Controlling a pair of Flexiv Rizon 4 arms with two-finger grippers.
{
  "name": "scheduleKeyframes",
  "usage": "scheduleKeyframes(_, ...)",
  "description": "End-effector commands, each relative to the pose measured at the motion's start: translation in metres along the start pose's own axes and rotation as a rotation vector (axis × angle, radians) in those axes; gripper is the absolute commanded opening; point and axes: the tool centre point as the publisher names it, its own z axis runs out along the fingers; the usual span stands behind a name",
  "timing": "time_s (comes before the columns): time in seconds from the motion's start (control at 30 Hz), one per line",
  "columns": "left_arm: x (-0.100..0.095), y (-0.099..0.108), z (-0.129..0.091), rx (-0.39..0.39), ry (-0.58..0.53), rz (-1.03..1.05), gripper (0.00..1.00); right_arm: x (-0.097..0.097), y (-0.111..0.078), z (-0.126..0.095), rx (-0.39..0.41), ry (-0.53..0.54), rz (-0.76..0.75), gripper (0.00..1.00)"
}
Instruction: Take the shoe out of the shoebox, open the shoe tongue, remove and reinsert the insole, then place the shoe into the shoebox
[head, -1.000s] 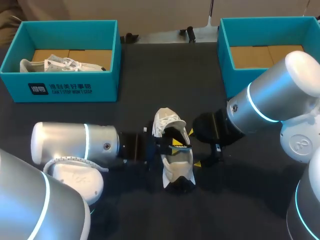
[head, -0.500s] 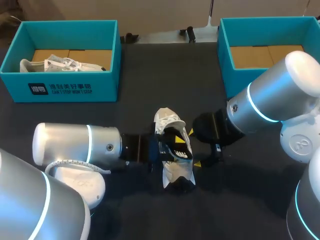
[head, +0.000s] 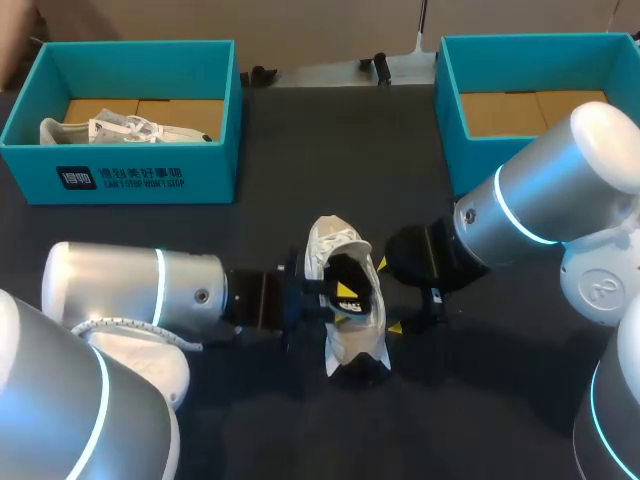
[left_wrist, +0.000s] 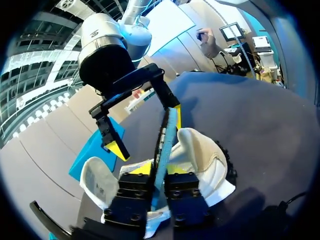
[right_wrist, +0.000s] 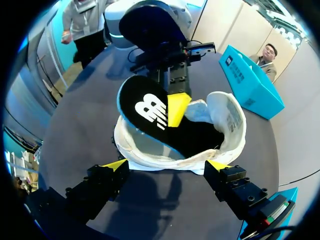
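Left arm (head: 130, 290) drawn back toward own side since half second ago. Shoe (head: 352, 345) lies on counter (head: 300, 150), just ahead of right fingers (right_wrist: 116, 165), spread wide at its rim. Insole (right_wrist: 150, 112) pinched between left fingers (left_wrist: 142, 169), one end raised, other end down inside shoe.

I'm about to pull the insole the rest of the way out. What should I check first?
1. Left gripper shut on insole: ok.
2. Insole free of shoe: not ok, its lower end sits inside.
3. Right gripper bracing the shoe: cannot tell; fingers open at its side.
4. Shoe upright on table, opening up: ok.
5. Right shoebox has room: ok.
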Motion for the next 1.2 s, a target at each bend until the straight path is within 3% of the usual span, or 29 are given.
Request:
scheduleKeyframes(0.03, -0.001, 0.000, 0.013, -0.001, -0.002, 0.001, 0.00, 0.001, 0.000, 0.001, -0.002, -0.001, -0.001, 1.00)
scheduleKeyframes(0.3, -0.006, 0.009, 0.032, 0.001, -0.021, 0.013, 0.00, 0.001, 0.000, 0.001, -0.002, -0.001, -0.001, 1.00)
scheduleKeyframes(0.67, -0.006, 0.027, 0.027, -0.047, -0.016, 0.008, 0.00, 0.001, 0.000, 0.001, -0.002, -0.001, -0.001, 1.00)
scheduleKeyframes(0.7, -0.007, 0.025, 0.026, -0.042, -0.018, 0.009, 0.02, 0.001, 0.000, 0.001, -0.002, -0.001, -0.001, 1.00)
scheduleKeyframes(0.73, -0.008, 0.020, 0.024, -0.028, -0.021, 0.009, 0.26, 0.001, 0.000, 0.001, -0.002, -0.001, -0.001, 1.00)
scheduleKeyframes(0.9, -0.012, 0.004, 0.015, 0.004, -0.030, 0.017, 0.40, 0.001, 0.000, 0.001, -0.002, -0.001, -0.001, 1.00)
scheduleKeyframes(1.1, -0.014, -0.007, 0.004, 0.020, -0.038, 0.025, 0.38, 0.001, 0.000, 0.001, -0.002, -0.001, -0.001, 1.00)
scheduleKeyframes(1.2, -0.010, -0.005, 0.003, 0.015, -0.029, 0.022, 0.19, 0.001, 0.000, 0.001, -0.002, -0.001, -0.001, 1.00)
